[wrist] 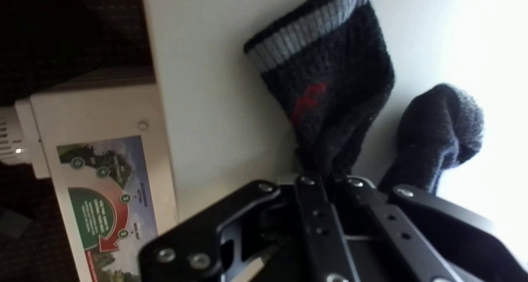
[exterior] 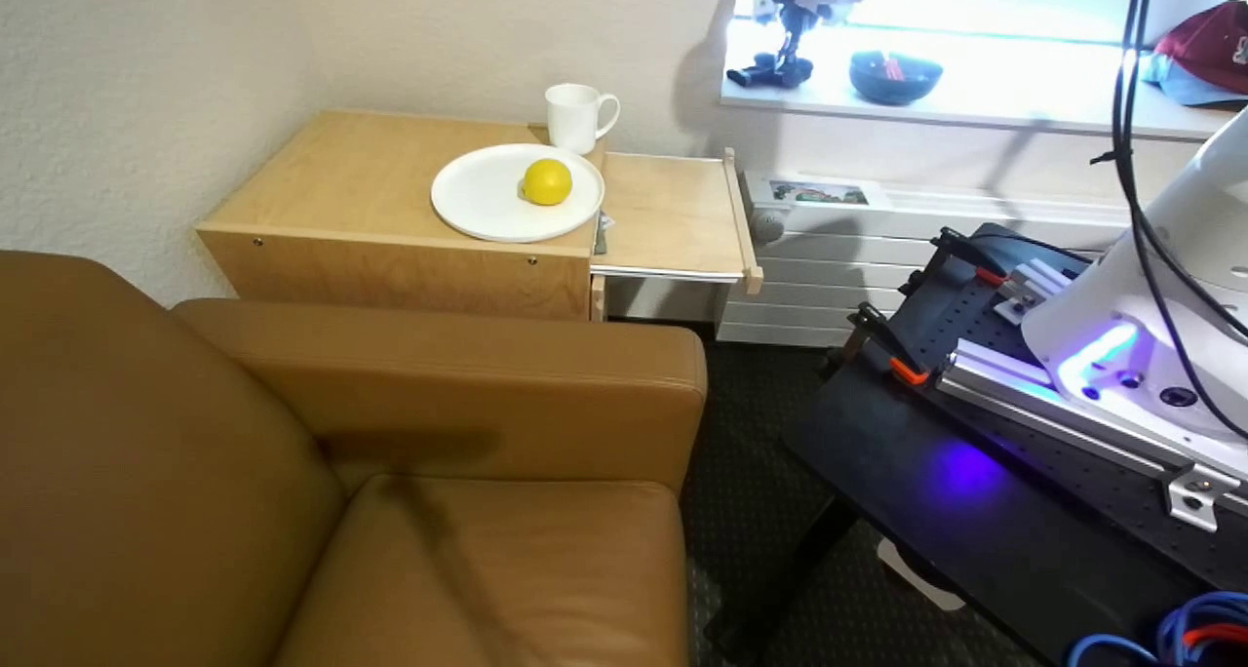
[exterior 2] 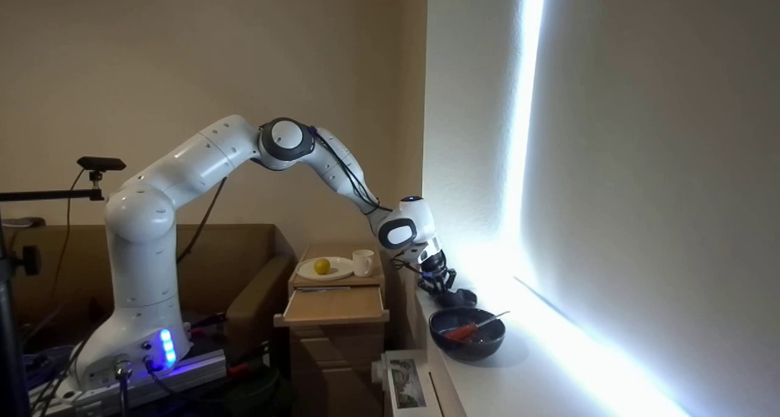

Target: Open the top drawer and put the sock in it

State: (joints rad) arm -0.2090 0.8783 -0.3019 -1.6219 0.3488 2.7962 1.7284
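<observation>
we look into a lounge-like room, home or office we cannot tell: a brown sofa point(exterior: 419, 394) stands beside a wooden cabinet point(exterior: 370, 170) bearing a mug point(exterior: 573, 119), near a radiator point(exterior: 809, 257) below a windowsill point(exterior: 1014, 82).

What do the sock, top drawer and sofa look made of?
Sock: fuzzy knit textile, fibre unclear; ribbing, soft folds.
Top drawer: probably wood or veneer, smooth, matte; pale tan, grain too faint to confirm.
Sofa: leather or imitation, slight sheen; stitching, creases.
</observation>
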